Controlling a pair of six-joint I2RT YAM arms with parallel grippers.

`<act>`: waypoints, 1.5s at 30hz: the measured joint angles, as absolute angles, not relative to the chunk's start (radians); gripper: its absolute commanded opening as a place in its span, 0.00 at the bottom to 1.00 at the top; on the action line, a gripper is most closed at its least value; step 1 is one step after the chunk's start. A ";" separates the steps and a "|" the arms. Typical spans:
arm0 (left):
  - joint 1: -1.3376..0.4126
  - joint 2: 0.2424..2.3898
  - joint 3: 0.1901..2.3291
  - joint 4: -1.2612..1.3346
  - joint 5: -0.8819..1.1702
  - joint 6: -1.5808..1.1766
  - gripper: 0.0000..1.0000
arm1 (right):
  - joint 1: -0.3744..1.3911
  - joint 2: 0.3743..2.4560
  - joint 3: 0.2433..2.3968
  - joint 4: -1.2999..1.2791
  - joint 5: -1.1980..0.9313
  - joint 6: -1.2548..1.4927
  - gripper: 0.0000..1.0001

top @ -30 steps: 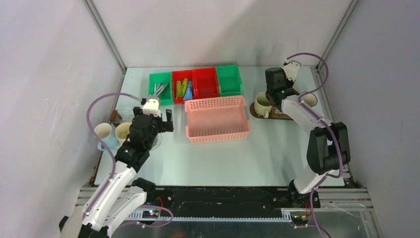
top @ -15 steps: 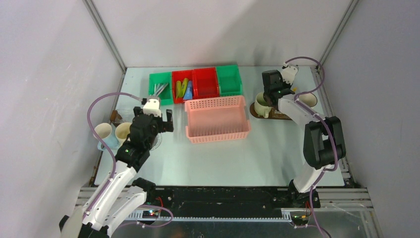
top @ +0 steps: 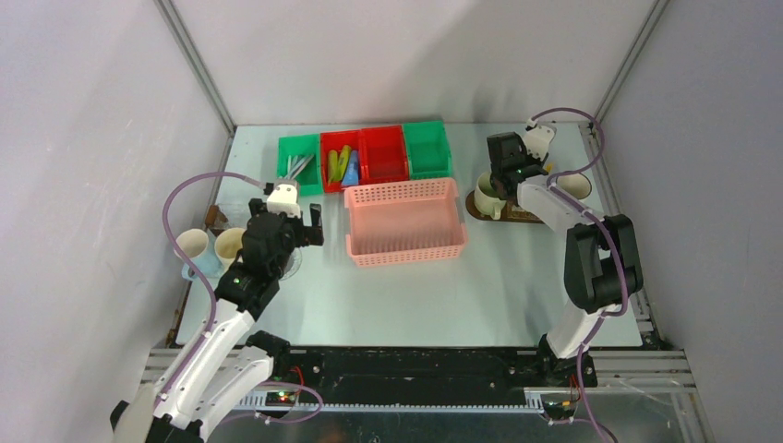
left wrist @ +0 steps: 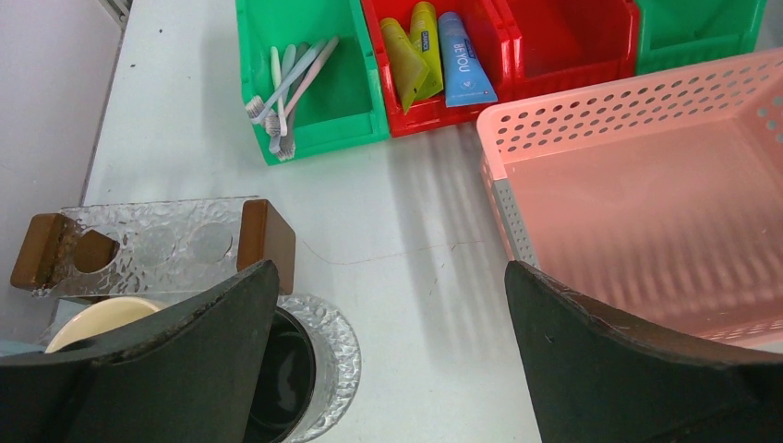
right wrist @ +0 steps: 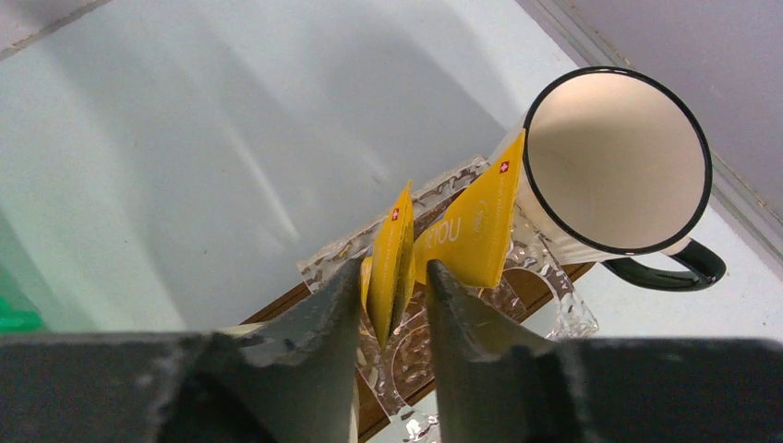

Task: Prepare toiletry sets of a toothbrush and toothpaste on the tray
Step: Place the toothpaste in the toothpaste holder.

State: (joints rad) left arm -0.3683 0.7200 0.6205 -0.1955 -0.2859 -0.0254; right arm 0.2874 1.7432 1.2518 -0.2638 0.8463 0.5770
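Note:
My right gripper (right wrist: 392,275) is opening to let go of a yellow tube (right wrist: 389,254), upright over a clear holder (right wrist: 545,295) on the brown tray (right wrist: 305,300). A second yellow tube (right wrist: 475,226) stands in that holder beside a white mug (right wrist: 614,157). In the top view the right gripper (top: 515,172) is over the tray (top: 506,217), between a cream mug (top: 487,195) and the white mug (top: 578,185). My left gripper (left wrist: 388,277) is open and empty above a dark mug (left wrist: 277,374) on a clear disc (left wrist: 337,351). No brush shows at the tray.
A pink basket (top: 404,221) sits mid-table. Behind it stand green and red bins, holding toothbrushes (left wrist: 282,88) and tubes (left wrist: 434,51). A clear holder with wooden ends (left wrist: 148,245) and two light mugs (top: 194,245) stand at the left edge.
My right gripper has come down a little over the tray with the yellow tube. The left arm has not moved.

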 measured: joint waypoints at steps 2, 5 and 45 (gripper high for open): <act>-0.368 0.720 0.620 -0.196 -0.286 -0.025 0.99 | 0.287 1.743 1.252 -0.265 0.846 0.576 0.41; -0.368 0.720 0.620 -0.196 -0.286 -0.025 1.00 | 0.288 1.739 1.252 -0.263 0.844 0.566 0.44; -0.284 1.178 0.952 -0.345 -0.354 -0.233 0.90 | 0.354 1.214 1.252 -0.469 0.302 0.216 0.88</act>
State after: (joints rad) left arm -0.2840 1.1782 0.9524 -0.3447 -0.3538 -0.2325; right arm 0.3542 1.2137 1.2518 -0.4694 0.3016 0.2161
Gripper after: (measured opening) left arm 0.923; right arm 0.881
